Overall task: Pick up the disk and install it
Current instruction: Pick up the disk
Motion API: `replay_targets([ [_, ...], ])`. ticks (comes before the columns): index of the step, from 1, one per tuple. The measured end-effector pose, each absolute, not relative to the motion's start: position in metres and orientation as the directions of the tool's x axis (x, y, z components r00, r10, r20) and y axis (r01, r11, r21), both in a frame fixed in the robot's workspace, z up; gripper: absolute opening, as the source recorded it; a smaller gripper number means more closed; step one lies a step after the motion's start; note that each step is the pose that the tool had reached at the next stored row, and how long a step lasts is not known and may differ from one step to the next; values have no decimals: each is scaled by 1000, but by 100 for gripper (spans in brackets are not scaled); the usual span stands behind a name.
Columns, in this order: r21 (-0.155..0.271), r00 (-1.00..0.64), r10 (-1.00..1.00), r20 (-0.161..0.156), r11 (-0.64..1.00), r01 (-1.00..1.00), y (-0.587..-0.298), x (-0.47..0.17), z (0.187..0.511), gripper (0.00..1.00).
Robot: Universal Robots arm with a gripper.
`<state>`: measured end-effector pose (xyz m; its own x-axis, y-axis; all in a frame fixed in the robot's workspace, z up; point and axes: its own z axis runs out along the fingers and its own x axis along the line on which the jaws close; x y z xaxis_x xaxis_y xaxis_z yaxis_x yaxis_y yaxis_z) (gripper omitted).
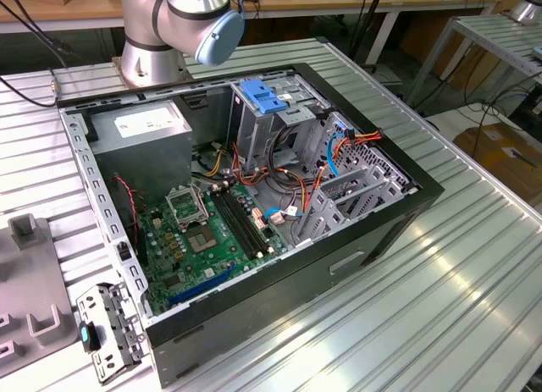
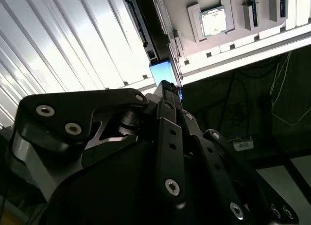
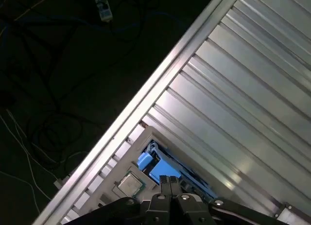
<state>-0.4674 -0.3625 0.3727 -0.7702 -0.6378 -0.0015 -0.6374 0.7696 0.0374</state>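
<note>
in the exterior view, a grey fixture tray (image 1: pixel 30 273) sits at 8 o'clock from the open computer case (image 1: pixel 406 214). the arm (image 1: pixel 169 28) rises at 12 o'clock. inside the case, the metal drive cage (image 1: pixel 284 129) with its blue latch (image 1: pixel 264 96) stands at 1 o'clock from the motherboard (image 1: pixel 212 231). the disk (image 3: pixel 148 163) (image 2: pixel 160 70) is not in the case: both wrist views show its blue rail at the edge of the ribbed table (image 3: pixel 252 89), just beside a square chip (image 3: pixel 130 183) in a pale holder. the gripper (image 3: pixel 168 182) (image 2: pixel 167 86) points at the disk, its fingers pressed together with nothing visible between them. i cannot tell whether the tips touch the disk. by my reading the pick-up is not yet made, and the whole install remains.
</note>
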Motion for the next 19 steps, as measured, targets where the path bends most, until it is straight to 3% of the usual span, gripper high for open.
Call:
replay_targets([
  [19, 37, -383, -924, -1, 382, -923, -363, -467, 372, 11],
])
